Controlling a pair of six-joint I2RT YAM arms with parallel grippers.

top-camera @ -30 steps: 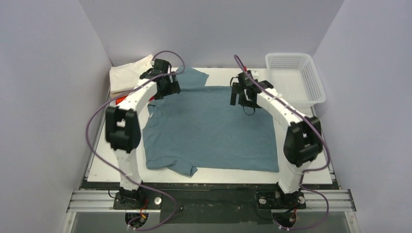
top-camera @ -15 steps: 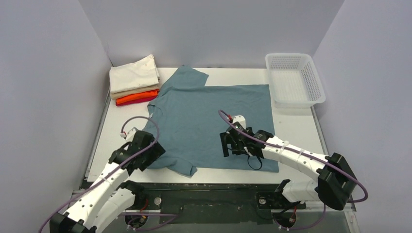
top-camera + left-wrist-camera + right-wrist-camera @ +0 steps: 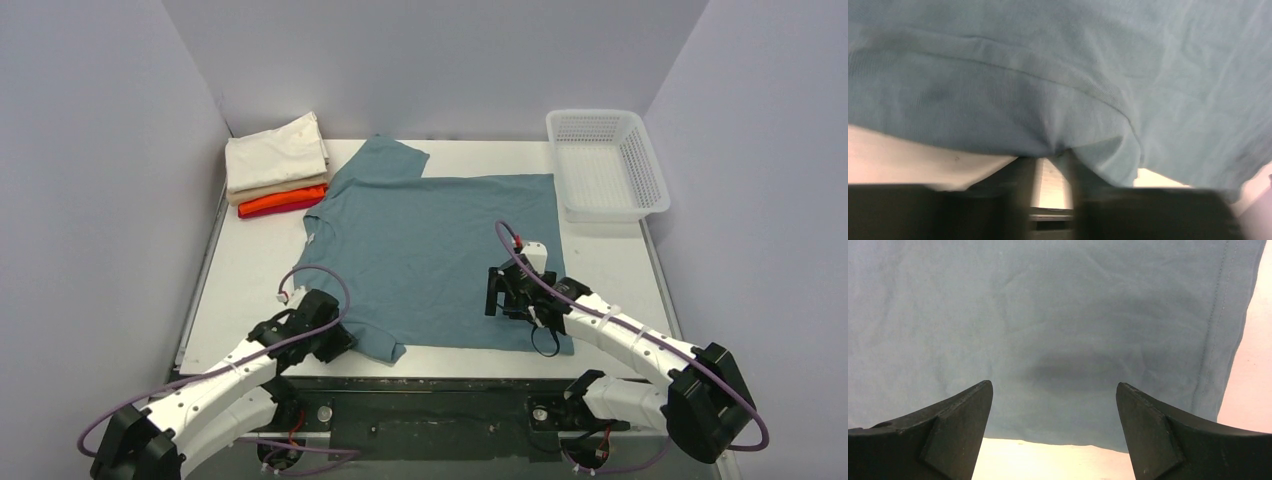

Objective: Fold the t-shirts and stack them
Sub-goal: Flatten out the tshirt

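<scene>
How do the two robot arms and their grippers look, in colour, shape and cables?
The left arm and right arm have white rounded links joined by bulky black joint housings. A thin purple cable loops loosely along each. The left gripper and right gripper are black; the right one's fingers are dark matte wedges tapering to points.

White table [image 3: 250, 285] has a teal t-shirt [image 3: 430, 250] spread flat across the middle. A folded stack [image 3: 277, 160], cream on top, then tan, orange and red, sits in the far-left corner. A white mesh basket [image 3: 652, 178] stands far right.
</scene>
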